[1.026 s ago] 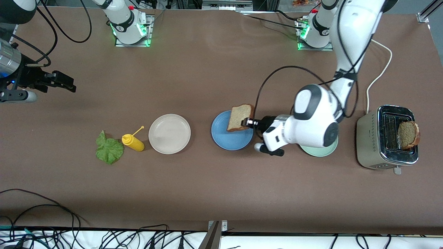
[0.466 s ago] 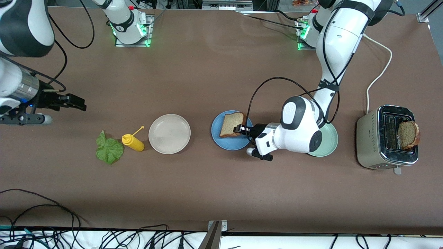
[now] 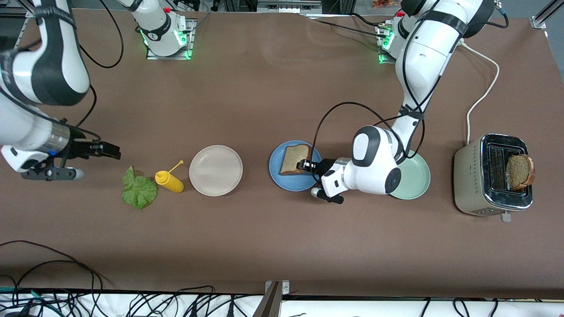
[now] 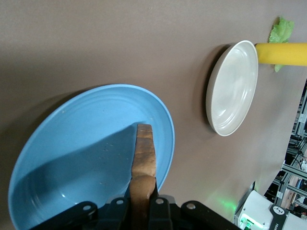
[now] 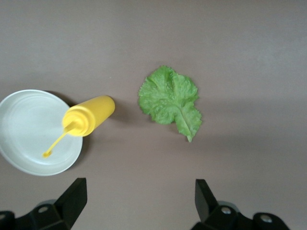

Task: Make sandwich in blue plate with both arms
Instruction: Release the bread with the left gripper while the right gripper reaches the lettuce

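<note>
The blue plate sits mid-table. My left gripper is shut on one edge of a brown bread slice, held low over the plate; whether it touches I cannot tell. A second bread slice stands in the toaster. The green lettuce leaf lies flat toward the right arm's end of the table. My right gripper hangs open and empty over bare table beside the lettuce.
A yellow squeeze bottle lies between the lettuce and a beige plate. A pale green plate is partly hidden under the left arm. The toaster's white cord runs toward the left arm's base.
The left gripper has come down with the bread slice, from well above the blue plate to low over it. The right arm has swung in toward the lettuce, still open.
</note>
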Tool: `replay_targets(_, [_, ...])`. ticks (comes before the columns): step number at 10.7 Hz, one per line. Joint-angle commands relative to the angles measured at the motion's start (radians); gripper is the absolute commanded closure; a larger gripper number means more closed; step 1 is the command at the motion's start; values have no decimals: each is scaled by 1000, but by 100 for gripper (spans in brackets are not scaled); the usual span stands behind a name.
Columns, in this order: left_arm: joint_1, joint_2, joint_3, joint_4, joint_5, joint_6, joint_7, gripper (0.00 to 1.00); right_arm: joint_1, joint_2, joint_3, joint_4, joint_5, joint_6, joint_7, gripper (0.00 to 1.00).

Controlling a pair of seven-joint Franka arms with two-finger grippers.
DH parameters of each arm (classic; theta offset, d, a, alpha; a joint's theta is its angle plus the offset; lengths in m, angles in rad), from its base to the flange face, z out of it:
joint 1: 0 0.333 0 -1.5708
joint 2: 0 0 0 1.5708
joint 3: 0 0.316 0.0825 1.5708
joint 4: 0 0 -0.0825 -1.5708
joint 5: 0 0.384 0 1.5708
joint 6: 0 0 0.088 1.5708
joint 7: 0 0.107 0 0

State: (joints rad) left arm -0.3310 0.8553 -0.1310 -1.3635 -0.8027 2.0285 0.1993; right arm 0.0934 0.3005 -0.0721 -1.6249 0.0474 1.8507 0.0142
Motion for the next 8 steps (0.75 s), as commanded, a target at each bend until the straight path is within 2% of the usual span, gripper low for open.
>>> replay_targets(1, [-20, -2, 10, 3, -16, 39, 25, 0, 11, 92, 0, 2, -58, 99, -13, 0])
replay_targets(2, [-14, -5, 13, 4, -1, 38, 25, 0, 9, 130, 1, -4, -64, 157, -16, 0])
replay_targets(5, [15, -28, 16, 21, 201, 33, 14, 0, 8, 242, 9, -22, -64, 324, -16, 0])
replay_targets(8, [30, -56, 18, 24, 315, 19, 6, 0, 3, 275, 11, -71, -63, 441, -46, 0])
